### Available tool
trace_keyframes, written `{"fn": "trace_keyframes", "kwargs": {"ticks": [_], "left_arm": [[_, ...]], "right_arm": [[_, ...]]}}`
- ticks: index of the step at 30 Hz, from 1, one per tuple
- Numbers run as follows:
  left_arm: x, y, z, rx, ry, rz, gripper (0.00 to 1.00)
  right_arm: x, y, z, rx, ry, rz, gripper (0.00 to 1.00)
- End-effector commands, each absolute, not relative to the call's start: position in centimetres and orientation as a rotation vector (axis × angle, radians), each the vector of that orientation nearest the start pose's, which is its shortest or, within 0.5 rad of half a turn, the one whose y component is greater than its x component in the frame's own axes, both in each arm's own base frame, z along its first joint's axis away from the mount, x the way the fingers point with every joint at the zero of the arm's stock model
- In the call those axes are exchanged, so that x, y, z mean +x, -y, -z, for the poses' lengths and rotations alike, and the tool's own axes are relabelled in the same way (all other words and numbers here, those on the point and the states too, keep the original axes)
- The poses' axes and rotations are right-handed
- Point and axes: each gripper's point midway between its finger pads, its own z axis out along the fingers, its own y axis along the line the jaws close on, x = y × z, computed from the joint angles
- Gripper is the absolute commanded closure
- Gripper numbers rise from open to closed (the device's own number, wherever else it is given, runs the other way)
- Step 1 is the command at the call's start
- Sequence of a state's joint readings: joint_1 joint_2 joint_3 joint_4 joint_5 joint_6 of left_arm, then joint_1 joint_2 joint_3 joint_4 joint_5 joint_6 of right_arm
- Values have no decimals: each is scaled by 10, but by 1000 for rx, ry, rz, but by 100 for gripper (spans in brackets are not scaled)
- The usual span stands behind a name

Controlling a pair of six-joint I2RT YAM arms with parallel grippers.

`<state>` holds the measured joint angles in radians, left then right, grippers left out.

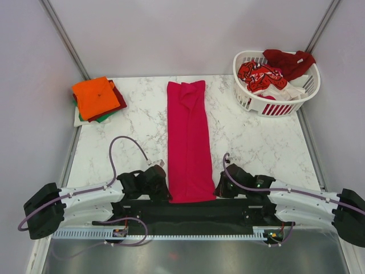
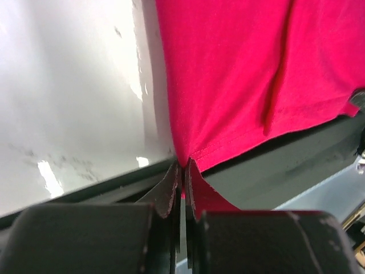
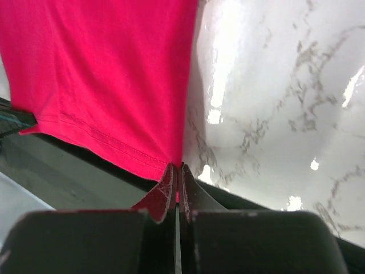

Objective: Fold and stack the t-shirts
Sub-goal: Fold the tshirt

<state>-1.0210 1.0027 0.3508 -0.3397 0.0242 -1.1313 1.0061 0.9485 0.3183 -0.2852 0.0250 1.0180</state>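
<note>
Bright, even light, glare spots on the marble table (image 3: pixel 274 114), near foregrounds blurred

The table (image 1: pixel 256 142) has a white marble-pattern top with grey veins. Pale lilac walls (image 1: pixel 171 34) close it on three sides, with grey metal posts (image 1: pixel 65 40) in the far corners. Bright light spots shine on the glossy top.

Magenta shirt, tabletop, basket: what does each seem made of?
The magenta shirt: soft matte knit cloth, by its creases and stitched hem. The tabletop: glossy marble-look slab, grey veins and glare; possibly laminate. The basket: white moulded plastic, likely, slatted walls.
</note>
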Motion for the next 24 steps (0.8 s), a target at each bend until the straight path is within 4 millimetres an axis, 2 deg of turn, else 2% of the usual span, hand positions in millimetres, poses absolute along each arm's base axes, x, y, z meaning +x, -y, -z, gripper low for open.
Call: {"fn": "trace_keyframes", "kwargs": {"ticks": [1,4,7,8,9,10,11,12,13,14,15,16,18,19,20,24], "left_arm": [[78,224,-39,-181,-2792,765,98],[78,223,-49,-181,-2783,723,98],[88,237,-80,-186,-2730,780,98],[89,236,-83,-184,-2737,758,98],[92,237,-89,-183,-2724,750,98],[97,244,-106,-182,-2699,775,98],[98,240,-109,-171,-2705,740,98],[102,239,-112,-169,-2695,705,98],[107,245,-130,-167,-2664,729,98],[111,245,-135,-147,-2648,714,98],[117,239,-137,-145,-2638,652,98],[123,242,-152,-145,-2606,658,98],[135,235,-155,-134,-2596,568,98],[142,237,-167,-131,-2575,580,98],[152,233,-169,-133,-2566,557,98],[180,230,-174,-122,-2563,511,98]], "right_arm": [[95,-197,-26,78,-2673,-696,100],[99,-197,-47,84,-2631,-718,100],[108,-197,-71,58,-2604,-682,100],[111,-199,-85,36,-2584,-678,100],[114,-199,-91,28,-2578,-665,100],[119,-198,-98,33,-2556,-642,100],[124,-200,-112,34,-2534,-645,100],[127,-200,-117,23,-2523,-629,100],[135,-199,-132,31,-2486,-609,100],[139,-200,-139,31,-2468,-599,100],[143,-200,-142,11,-2461,-571,100],[147,-201,-148,7,-2447,-564,100],[160,-204,-163,-19,-2410,-512,100],[164,-205,-167,-31,-2400,-491,100],[175,-206,-174,-23,-2385,-445,100],[201,-205,-181,-35,-2374,-353,100]]}}
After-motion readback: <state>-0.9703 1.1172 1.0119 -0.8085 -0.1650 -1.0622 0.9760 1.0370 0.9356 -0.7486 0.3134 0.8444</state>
